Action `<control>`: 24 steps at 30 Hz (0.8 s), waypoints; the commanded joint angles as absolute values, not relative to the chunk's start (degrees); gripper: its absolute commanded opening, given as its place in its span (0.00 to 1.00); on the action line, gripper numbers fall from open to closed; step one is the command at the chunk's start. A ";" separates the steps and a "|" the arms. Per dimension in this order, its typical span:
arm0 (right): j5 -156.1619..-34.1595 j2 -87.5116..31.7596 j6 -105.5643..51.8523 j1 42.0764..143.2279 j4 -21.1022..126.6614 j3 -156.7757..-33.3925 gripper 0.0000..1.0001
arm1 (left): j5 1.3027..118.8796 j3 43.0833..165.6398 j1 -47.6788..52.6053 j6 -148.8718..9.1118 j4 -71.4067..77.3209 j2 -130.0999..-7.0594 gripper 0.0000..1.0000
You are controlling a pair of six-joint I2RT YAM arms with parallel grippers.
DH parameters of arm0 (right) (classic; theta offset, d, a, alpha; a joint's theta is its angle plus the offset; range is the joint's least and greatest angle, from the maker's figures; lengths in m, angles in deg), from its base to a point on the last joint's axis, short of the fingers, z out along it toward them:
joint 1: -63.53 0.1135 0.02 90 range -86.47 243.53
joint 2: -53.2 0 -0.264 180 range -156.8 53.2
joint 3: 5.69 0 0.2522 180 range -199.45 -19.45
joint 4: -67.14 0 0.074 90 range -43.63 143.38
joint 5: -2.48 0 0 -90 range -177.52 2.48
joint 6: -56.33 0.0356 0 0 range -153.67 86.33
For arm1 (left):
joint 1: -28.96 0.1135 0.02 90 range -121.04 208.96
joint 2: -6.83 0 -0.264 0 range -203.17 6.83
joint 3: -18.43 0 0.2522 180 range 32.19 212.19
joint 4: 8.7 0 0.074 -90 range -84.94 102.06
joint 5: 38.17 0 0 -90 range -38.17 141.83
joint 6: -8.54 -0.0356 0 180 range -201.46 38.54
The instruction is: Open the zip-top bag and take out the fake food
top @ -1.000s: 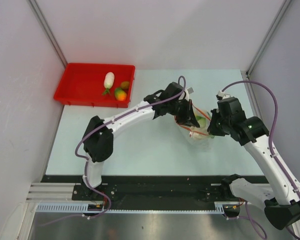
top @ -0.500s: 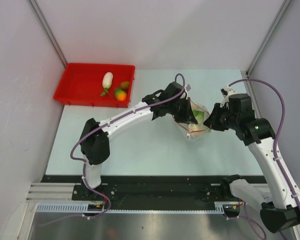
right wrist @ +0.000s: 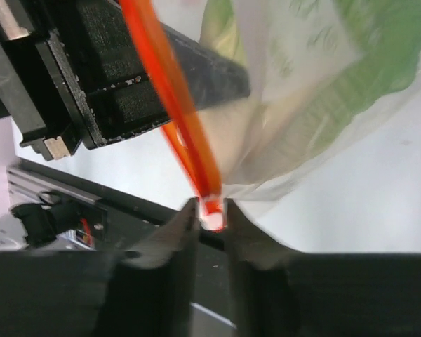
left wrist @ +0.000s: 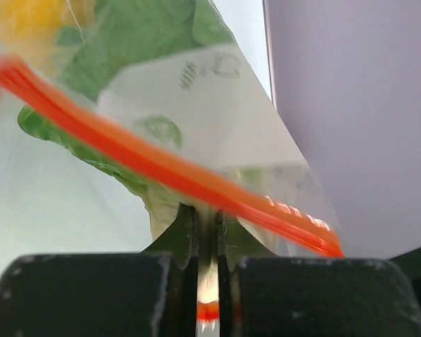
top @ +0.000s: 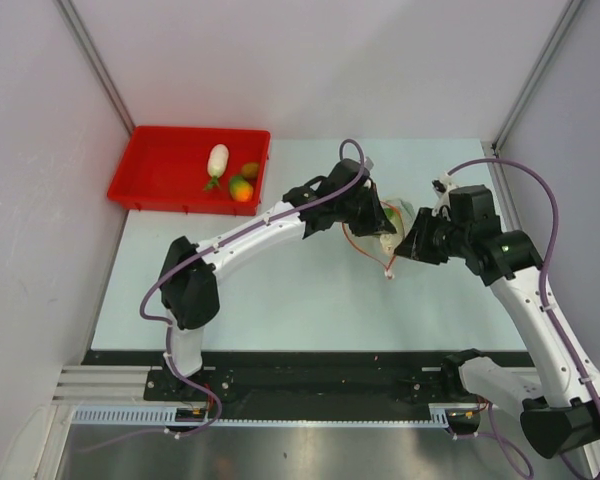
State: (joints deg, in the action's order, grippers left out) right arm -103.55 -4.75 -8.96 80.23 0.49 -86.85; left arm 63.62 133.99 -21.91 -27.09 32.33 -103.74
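Hanging between the two grippers, the bag (top: 388, 235) is seen slack at its mouth, and no pull is on. It is gripped by the left gripper only. The left gripper (left wrist: 207, 228) is closed on a fold of clear film just under the strip (left wrist: 161, 165). The right gripper (right wrist: 209, 210) is closing on the strip's end, right at its fingertips. An opposed hold is judged to be the purpose of the pose: one lip is anchored and the other is to be drawn away, so that the seal can be peeled apart. How far the seal is parted cannot be told, since the strip is blurred in both wrist views.

The film is thin, glossy and floppy, creased where it is clamped, with a pale printed panel across it. The strip is a narrow orange-red ridge that looks stiffer than the film around it. Just ahead of the left fingertips the lettuce (left wrist: 147, 31) is pressed against the inside, green and ruffled. A yellow piece (left wrist: 28, 17) is made out farther ahead, soft in focus. So some food is judged not yet removed.

Well away from both grippers, out to the left gripper's left, a red tray (top: 165, 165) is set on the pale table (top: 280, 290). In it lie a white radish (top: 217, 160), a mango (top: 241, 189) and a small brown piece (top: 250, 170).
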 commanded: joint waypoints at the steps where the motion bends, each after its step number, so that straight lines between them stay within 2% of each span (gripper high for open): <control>1: -98.69 -5.24 -6.42 84.26 -1.11 -87.92 0.13 | 63.44 134.93 -21.93 -20.73 28.70 -98.29 0.00; 3: -94.06 -5.77 -7.04 85.76 -3.13 -87.92 0.00 | 63.60 135.72 -21.75 -19.33 28.71 -97.59 0.00; 6: -88.59 -5.16 -8.53 86.11 -4.98 -87.83 0.00 | 66.76 138.62 -21.05 -18.79 33.07 -98.20 0.00; 9: -83.04 -4.11 -9.76 85.76 -5.34 -87.83 0.00 | 70.90 135.23 -20.78 -18.88 33.02 -96.37 0.00; 13: -86.99 -2.43 -11.79 82.61 -3.84 -87.83 0.00 | 75.54 129.67 -20.43 -20.02 29.58 -94.51 0.00; 14: -86.99 -2.34 -11.79 81.99 -4.36 -87.83 0.13 | 75.65 129.75 -20.43 -20.72 31.06 -94.77 0.00; 17: -88.56 -2.61 -12.84 80.41 -5.69 -87.74 0.26 | 74.42 128.88 -20.43 -23.01 31.70 -93.64 0.00; 20: -87.61 -2.96 -13.72 80.23 -4.64 -87.74 0.36 | 73.46 128.61 -20.43 -24.85 32.39 -92.93 0.00; 24: -90.24 -4.27 -13.72 80.31 -2.17 -87.74 0.41 | 73.98 128.96 -20.34 -25.12 32.66 -92.67 0.00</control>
State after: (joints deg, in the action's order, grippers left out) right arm -88.56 -3.42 -12.52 80.50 -4.82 -86.85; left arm 72.08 128.48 -20.58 -23.48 33.84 -97.14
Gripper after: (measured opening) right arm 0.396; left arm 0.059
